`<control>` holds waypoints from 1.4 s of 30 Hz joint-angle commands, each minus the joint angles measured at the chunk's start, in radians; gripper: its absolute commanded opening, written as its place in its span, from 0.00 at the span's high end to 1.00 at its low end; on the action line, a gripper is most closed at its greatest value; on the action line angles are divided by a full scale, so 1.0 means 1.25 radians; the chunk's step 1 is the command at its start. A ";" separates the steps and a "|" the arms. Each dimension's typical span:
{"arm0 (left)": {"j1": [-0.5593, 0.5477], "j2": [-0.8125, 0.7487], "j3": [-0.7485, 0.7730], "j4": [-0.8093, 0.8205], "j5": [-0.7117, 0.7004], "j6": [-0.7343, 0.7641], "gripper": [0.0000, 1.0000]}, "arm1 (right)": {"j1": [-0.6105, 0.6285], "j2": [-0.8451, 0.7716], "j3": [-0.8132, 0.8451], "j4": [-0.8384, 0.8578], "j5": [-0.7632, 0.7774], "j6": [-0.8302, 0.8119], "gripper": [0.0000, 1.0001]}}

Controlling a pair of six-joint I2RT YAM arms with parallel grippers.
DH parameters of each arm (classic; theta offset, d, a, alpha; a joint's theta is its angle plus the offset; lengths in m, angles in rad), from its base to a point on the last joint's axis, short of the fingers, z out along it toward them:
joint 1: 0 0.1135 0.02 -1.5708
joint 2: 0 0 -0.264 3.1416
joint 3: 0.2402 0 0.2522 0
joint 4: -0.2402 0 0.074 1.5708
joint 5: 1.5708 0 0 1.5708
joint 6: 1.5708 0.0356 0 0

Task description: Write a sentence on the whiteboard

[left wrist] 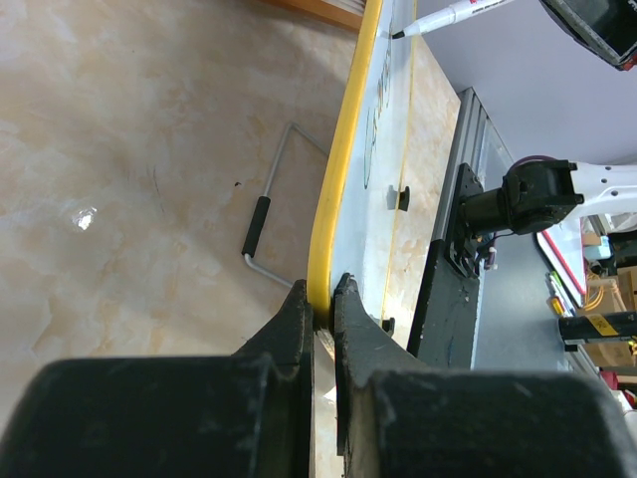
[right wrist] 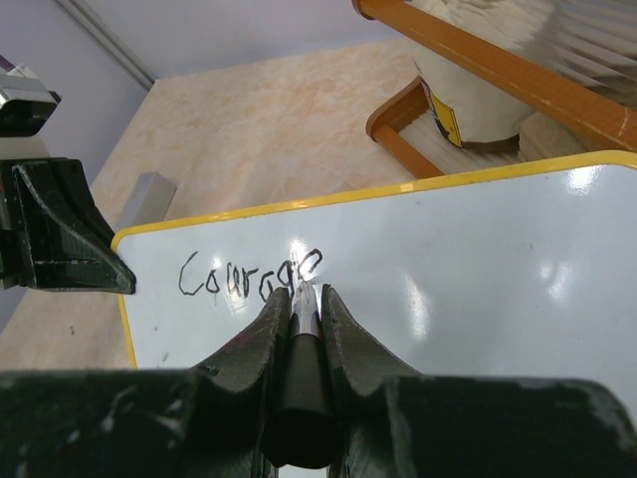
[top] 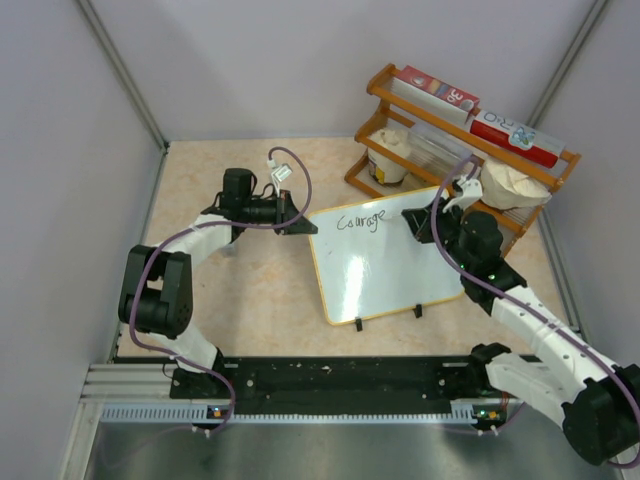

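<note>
Pinching the whiteboard (top: 385, 270) at its far-left rim, our left tool (left wrist: 320, 297) holds it steady on the desk (top: 250, 300). We've got one word of the sentence (top: 360, 221) down, "Courage"; most of the board's blank, so we judge approx. half+ is left. Then our right tool (right wrist: 304, 299) grips the marker (right wrist: 299, 388), tip by the last letter. Writing room's open rightward, but the rack (top: 560, 165) sits close past that edge.

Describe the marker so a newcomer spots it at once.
Start at the yellow-rimmed whiteboard mid-table. Near its far edge the right gripper pinches the marker, tip at the end of "Courage". The left gripper holds only the board's rim.
</note>
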 commanded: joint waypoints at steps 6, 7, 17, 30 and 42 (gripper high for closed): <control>-0.044 0.017 -0.024 -0.050 -0.063 0.152 1.00 | -0.009 -0.022 0.001 0.003 0.029 -0.012 1.00; -0.043 0.017 -0.024 -0.050 -0.063 0.152 1.00 | -0.011 -0.023 0.002 0.003 0.029 -0.012 1.00; -0.044 0.020 -0.023 -0.050 -0.064 0.153 1.00 | -0.011 -0.033 0.015 0.000 0.054 -0.024 1.00; -0.044 0.012 -0.022 -0.049 -0.072 0.151 1.00 | -0.011 -0.086 0.009 0.037 0.037 -0.010 1.00; -0.046 -0.003 -0.025 -0.049 -0.080 0.152 1.00 | -0.028 -0.103 0.010 0.008 0.035 -0.034 1.00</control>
